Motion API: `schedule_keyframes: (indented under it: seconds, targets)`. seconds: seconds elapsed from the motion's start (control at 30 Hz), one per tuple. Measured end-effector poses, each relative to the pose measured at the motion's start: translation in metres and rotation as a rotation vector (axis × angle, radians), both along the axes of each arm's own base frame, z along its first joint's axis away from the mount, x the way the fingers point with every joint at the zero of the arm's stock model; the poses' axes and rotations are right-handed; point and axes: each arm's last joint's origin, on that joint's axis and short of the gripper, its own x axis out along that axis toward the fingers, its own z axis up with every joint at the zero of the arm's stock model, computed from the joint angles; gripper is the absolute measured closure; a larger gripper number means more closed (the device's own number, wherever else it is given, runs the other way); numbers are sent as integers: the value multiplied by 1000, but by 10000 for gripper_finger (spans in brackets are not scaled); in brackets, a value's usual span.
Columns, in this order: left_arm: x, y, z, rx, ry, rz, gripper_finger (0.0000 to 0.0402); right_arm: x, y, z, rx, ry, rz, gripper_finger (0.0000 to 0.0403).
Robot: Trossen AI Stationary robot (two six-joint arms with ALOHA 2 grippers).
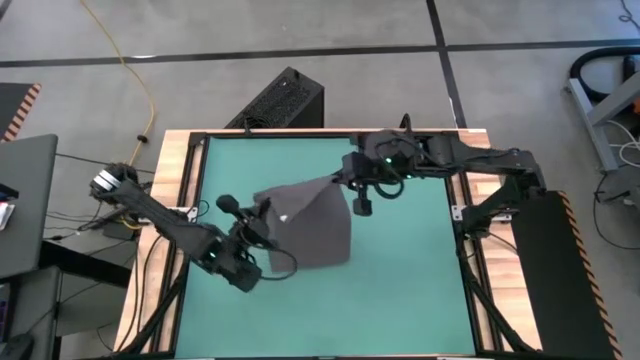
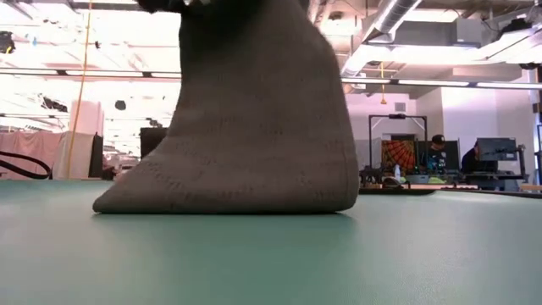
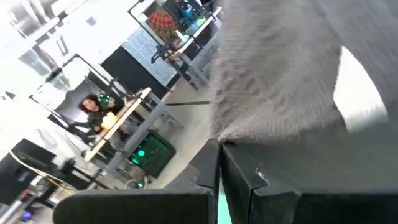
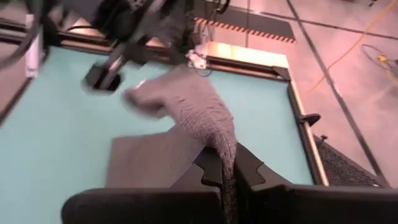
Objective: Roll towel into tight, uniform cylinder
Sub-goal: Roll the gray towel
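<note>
The dark grey towel (image 1: 312,228) is raised at its far edge, while its near part lies on the teal mat (image 1: 400,290). In the low view it hangs from above the picture's top down to the mat (image 2: 246,144). My left gripper (image 1: 262,214) is shut on the towel's left raised corner. My right gripper (image 1: 342,181) is shut on its right raised corner. Both grippers are above the mat's middle. My left gripper pinches the towel's edge (image 3: 225,138) between its two fingers at the raised left corner. The cloth spreads away from the fingertips and runs down toward the mat. My right gripper pinches a narrow gathered corner of the towel (image 4: 227,153) between its two fingers. From the fingers the cloth stretches as a ridge toward the left arm, and its lower part (image 4: 149,163) lies flat on the mat.
A black box (image 1: 282,100) stands on the floor beyond the table's far edge. The wooden table frame (image 1: 170,200) surrounds the mat. People sit at desks in the room behind (image 2: 436,152).
</note>
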Motion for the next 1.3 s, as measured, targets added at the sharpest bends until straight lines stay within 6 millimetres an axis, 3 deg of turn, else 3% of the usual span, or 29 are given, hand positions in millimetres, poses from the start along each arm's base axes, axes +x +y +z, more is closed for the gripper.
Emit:
schedule_keyframes:
  seconds: [0.27,0.37,0.47,0.7,0.87,1.03,1.17,1.3]
  targets:
    - [-24,13,61,-189,-186,-144,401,-11,37,0,36,37,98,383]
    - [-22,10,69,-231,-180,-275,401,-9,50,0,-2,28,104,383]
    - [-18,15,73,-127,-104,-255,401,-7,51,0,-151,7,15,383]
    - [-11,71,96,4,-53,-190,401,2,14,13,-393,-79,-172,383]
    - [-20,136,125,155,-120,-97,401,6,-35,33,-588,-181,-309,383]
    - [-39,190,166,336,-224,-50,401,-4,-81,68,-826,-394,-508,383]
    - [-47,203,201,377,-231,-114,401,-20,-90,94,-901,-541,-604,383]
    - [-48,195,238,411,-228,-187,401,-30,-71,114,-895,-594,-552,383]
